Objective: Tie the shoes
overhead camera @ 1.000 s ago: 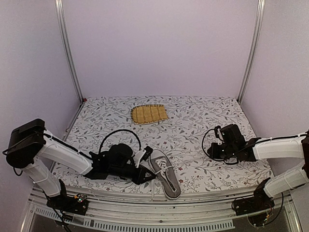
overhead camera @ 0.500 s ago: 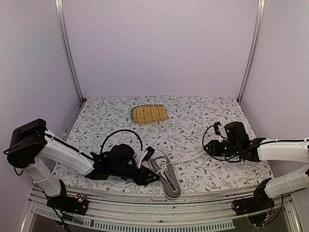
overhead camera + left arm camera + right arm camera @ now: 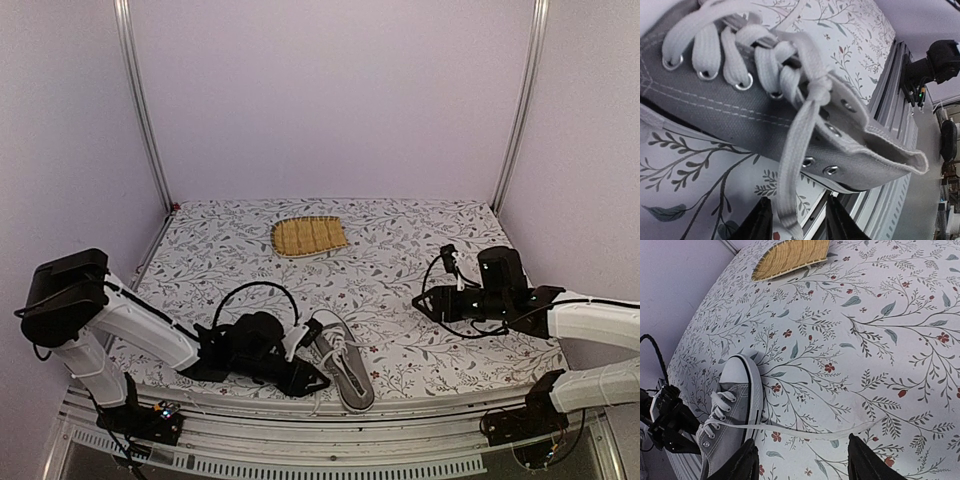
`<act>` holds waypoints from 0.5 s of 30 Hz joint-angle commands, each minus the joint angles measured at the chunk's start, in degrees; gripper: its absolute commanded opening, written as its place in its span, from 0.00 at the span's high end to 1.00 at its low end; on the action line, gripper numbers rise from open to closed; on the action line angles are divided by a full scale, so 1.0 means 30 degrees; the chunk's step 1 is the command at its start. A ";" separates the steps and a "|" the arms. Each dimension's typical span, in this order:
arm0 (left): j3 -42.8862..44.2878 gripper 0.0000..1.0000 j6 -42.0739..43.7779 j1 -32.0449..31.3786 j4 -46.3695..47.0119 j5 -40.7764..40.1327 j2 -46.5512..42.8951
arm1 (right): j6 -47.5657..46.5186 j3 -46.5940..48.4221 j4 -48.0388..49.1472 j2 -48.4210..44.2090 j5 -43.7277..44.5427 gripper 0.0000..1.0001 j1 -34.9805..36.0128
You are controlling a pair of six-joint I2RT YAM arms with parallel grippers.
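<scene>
**Lower centre, overhead view:** the grey shoe point(image 3: 342, 368) lies on the patterned surface point(image 3: 420, 240) near its front edge, with what looks like a simple knot in the white lace point(image 3: 812, 95). The left hand point(image 3: 798, 216), beside the collar, is open around one loose strand and grips nothing.

**Mid-right:** the right hand point(image 3: 802, 460) is likewise open, above the other strand's tip.

**Handling:** the shoe is probably light and its canvas soft. The lace is limp and flat, best pinched near its ends.

**Upper centre:** woven mat point(image 3: 309, 236).
</scene>
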 commanded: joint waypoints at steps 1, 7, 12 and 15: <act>-0.0152 0.67 -0.0468 -0.0621 0.0365 -0.0417 0.0895 | -0.1619 0.0250 0.1021 0.1120 -0.2403 0.41 0.0915; -0.0012 0.92 -0.0675 -0.0634 0.0395 -0.1309 0.0900 | -0.2884 0.0741 0.1992 0.3488 -0.3620 0.44 0.2734; -0.0090 1.00 -0.0268 -0.0590 0.0443 -0.2831 -0.0586 | -0.3768 0.1263 0.2546 0.5815 -0.3363 0.51 0.3645; 0.0233 1.00 0.0072 -0.0419 0.0525 -0.3224 -0.1138 | -0.3872 0.1895 0.2079 0.7040 -0.1185 0.54 0.4022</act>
